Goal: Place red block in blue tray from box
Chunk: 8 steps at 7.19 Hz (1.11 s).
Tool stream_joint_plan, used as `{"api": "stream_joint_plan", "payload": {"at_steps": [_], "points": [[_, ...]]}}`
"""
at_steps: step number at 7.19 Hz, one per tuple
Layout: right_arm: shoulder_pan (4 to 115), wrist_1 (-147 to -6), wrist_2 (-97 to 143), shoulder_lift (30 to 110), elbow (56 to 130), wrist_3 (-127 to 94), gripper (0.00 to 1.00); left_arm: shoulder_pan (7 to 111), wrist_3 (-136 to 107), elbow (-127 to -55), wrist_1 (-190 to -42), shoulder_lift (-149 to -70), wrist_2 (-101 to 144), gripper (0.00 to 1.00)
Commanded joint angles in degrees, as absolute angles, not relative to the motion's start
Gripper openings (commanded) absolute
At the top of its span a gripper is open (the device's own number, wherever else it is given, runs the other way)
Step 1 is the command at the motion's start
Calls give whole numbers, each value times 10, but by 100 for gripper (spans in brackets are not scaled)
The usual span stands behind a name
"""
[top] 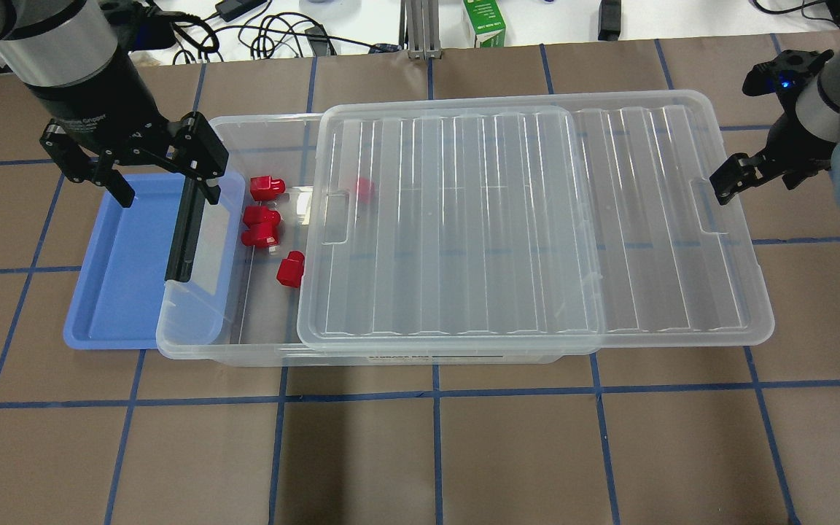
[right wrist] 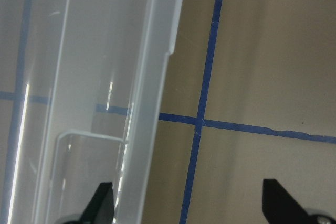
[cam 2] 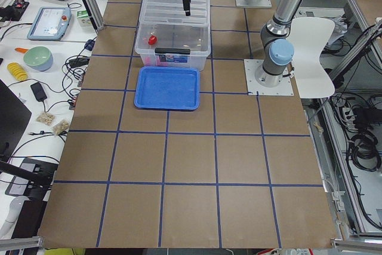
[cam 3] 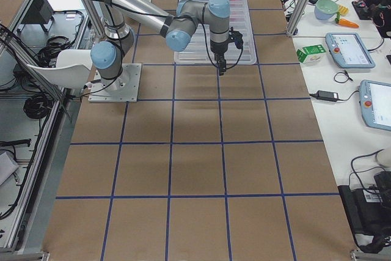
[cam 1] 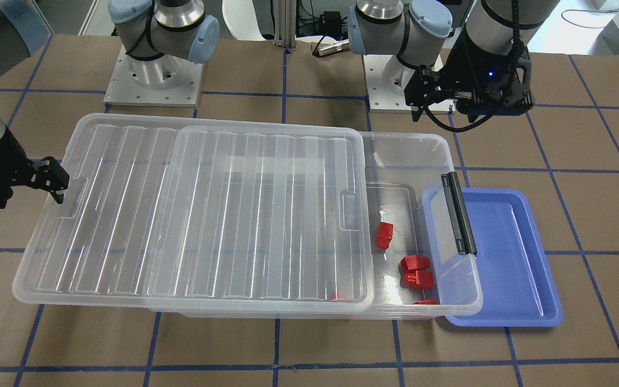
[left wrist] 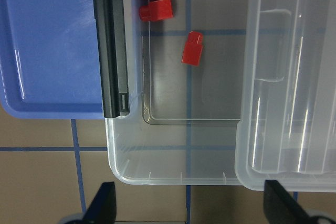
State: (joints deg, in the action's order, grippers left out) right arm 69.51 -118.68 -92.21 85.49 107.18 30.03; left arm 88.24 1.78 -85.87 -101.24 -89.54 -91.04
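Observation:
The clear box [top: 259,354] lies across the table. Its ribbed lid [top: 464,219] is slid toward my right side, which uncovers the end by the black latch [top: 185,226]. Several red blocks lie in the uncovered end, among them one [top: 291,268] nearest the lid and a touching pair [top: 259,226]. Another red block [top: 364,188] shows through the lid. The blue tray [top: 110,292] sits against the latch end, with nothing in it. My left gripper [top: 165,186] is open above the latch and the tray edge. My right gripper [top: 733,179] is open at the lid's far short edge.
A green carton [top: 485,22] and cables [top: 274,36] lie beyond the table's far edge. The two arm bases [cam 1: 153,80] stand behind the box. Brown table surface with blue grid tape [top: 434,452] stretches in front of the box.

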Motion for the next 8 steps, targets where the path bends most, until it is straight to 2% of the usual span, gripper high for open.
{"api": "stream_joint_plan", "payload": {"at_steps": [1, 8], "points": [[691, -1191, -943, 855, 1071, 307, 100, 882, 18, -859, -1012, -896, -911, 100], [645, -1189, -947, 859, 1068, 382, 100, 882, 18, -865, -989, -924, -908, 100]]}}
